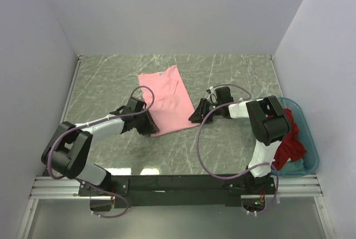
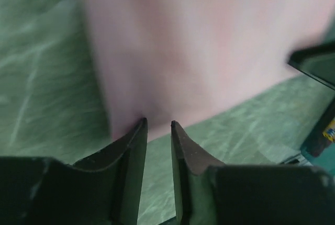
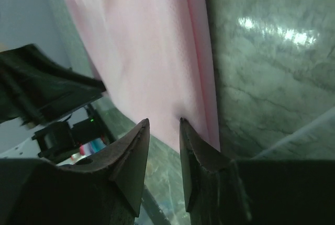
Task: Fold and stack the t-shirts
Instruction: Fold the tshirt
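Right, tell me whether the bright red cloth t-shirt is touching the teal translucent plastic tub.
Touching. The top view shows the red t-shirt lying bunched inside the tub, against its wall.

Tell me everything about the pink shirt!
The pink t-shirt is soft, plain cloth, folded into a long strip with its collar at the far end. It lies flat on the green marble table. The left claw and right claw sit at its near corners, fingers slightly apart, tips at its edge.
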Robot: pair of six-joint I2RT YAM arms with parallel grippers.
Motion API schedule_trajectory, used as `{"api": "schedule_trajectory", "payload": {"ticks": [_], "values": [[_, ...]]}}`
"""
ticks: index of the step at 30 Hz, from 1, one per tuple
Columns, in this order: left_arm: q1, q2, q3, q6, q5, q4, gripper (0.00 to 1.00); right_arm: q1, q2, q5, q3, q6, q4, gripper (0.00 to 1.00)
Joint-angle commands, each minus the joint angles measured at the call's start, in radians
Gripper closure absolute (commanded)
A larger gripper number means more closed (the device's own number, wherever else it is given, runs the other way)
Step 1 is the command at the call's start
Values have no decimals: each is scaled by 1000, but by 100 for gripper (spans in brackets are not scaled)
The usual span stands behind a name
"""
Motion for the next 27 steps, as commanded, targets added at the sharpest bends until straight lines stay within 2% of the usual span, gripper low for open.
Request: {"api": "schedule_trajectory", "payload": {"ticks": [1, 7, 11, 17, 21, 24, 25, 27], "values": [[8, 18, -40, -103, -5, 34, 70, -22, 27, -8, -28, 5, 63, 63], [15, 35, -54, -120, -78, -66, 74, -54, 95, -43, -57, 27, 88, 64], [23, -5, -31, -111, -117, -137, 73, -57, 38, -29, -57, 5, 48, 64], [8, -112, 77, -76, -273, -389, 50, -45, -156, 86, -39, -79, -138, 59], [-43, -106, 124, -75, -342, -479, 37, 1, -270, 269, -18, -127, -295, 52], [-84, -67, 144, -82, -361, -491, 31, 70, -344, 420, 13, -156, -413, 45], [-93, -42, 156, -82, -362, -490, 31, 87, -358, 517, 19, -162, -438, 43], [-112, -1, 182, -80, -365, -485, 32, 127, -384, 581, 36, -165, -496, 41]]}}
